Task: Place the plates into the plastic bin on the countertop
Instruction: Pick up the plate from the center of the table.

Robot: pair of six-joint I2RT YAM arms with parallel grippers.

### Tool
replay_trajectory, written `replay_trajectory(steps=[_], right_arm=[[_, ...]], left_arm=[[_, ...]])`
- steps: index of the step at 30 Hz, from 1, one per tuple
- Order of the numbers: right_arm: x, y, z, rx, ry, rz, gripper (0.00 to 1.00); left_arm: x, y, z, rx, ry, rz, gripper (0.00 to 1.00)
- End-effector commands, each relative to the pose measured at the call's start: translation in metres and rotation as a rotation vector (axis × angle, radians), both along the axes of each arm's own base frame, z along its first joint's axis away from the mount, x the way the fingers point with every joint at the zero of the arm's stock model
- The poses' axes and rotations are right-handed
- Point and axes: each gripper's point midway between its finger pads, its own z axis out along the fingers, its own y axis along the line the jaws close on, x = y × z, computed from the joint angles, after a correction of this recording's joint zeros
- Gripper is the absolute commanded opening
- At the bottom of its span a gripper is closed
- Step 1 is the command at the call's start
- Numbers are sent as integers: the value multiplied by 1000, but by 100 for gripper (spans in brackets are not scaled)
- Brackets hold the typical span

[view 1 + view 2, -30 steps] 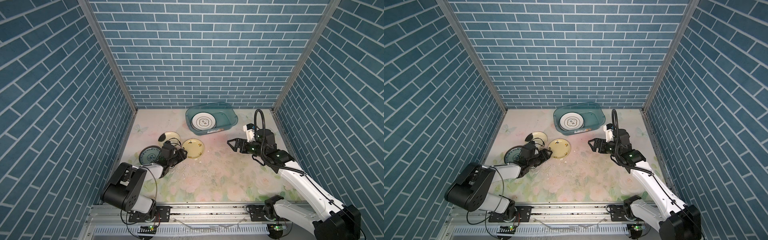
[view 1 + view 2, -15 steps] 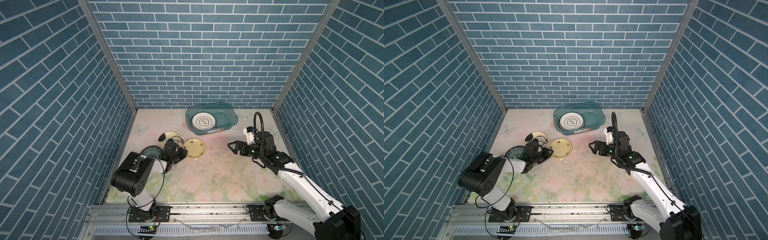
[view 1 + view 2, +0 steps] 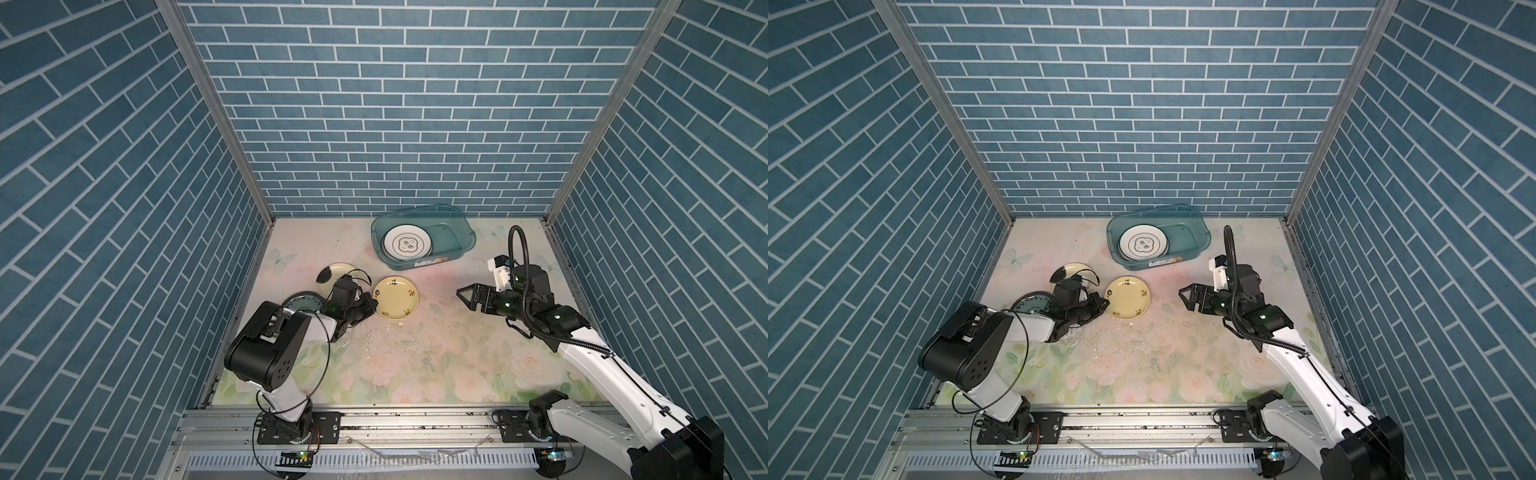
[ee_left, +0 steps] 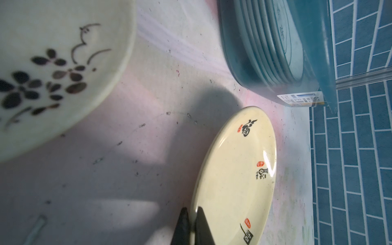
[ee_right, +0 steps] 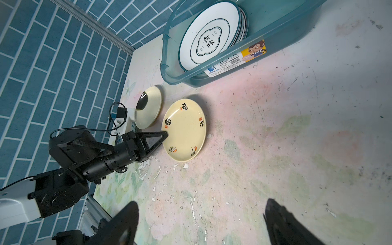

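A pale yellow plate (image 3: 395,297) (image 3: 1127,300) with black lettering is lifted just off the countertop (image 3: 415,353). My left gripper (image 3: 372,305) (image 4: 192,214) is shut on its near rim (image 4: 237,169); the right wrist view shows the pinch (image 5: 166,134). Beside it lie a cream plate (image 3: 334,277) with a black patch and a teal patterned plate (image 3: 301,301), partly hidden under my left arm. The plastic bin (image 3: 419,262) (image 5: 286,31) at the back holds a stack of white plates (image 3: 406,244). My right gripper (image 3: 464,299) (image 5: 201,212) hovers open and holds nothing, right of the yellow plate.
Blue brick walls close in the left, back and right sides. The countertop's print is chipped, with white flakes (image 3: 374,332) in front of the yellow plate. An aluminium rail (image 3: 415,419) with both arm bases runs along the front edge.
My left gripper has closed onto the yellow plate's rim, and the left arm's elbow has swung up and to the right. The right gripper has barely shifted and stays open.
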Motion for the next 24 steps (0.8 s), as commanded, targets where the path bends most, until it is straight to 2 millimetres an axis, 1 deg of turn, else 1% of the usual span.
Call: replay_trajectory(steps=[1, 4, 8, 11, 13, 17, 18, 19, 21, 24], right_arm=[[-2, -4, 5, -15, 10, -21, 93], [-4, -6, 5, -29, 12, -20, 92], [-6, -7, 1, -24, 22, -21, 92], [-6, -8, -4, -32, 27, -26, 92], [-5, -8, -6, -33, 30, -29, 93], [-5, -5, -7, -18, 46, -24, 92], [-5, -4, -8, -12, 48, -23, 93], [-5, -4, -8, -5, 47, -24, 92], [-4, -3, -10, 8, 50, -34, 92], [0, 3, -9, 52, 49, -31, 93]], left_arm=[[-16, 3, -11, 54, 48, -24, 0], [-15, -2, 8, 51, 1, -28, 0], [-18, -1, 29, 110, -36, -34, 0], [-19, -1, 49, 140, -63, -48, 0], [-18, -5, 64, 138, -89, -63, 0], [-14, -15, 91, 129, -134, -81, 0], [-13, -17, 93, 126, -139, -89, 0], [-9, -22, 103, 116, -157, -95, 0], [-5, -31, 115, 110, -178, -116, 0], [2, -44, 127, 125, -199, -155, 0]])
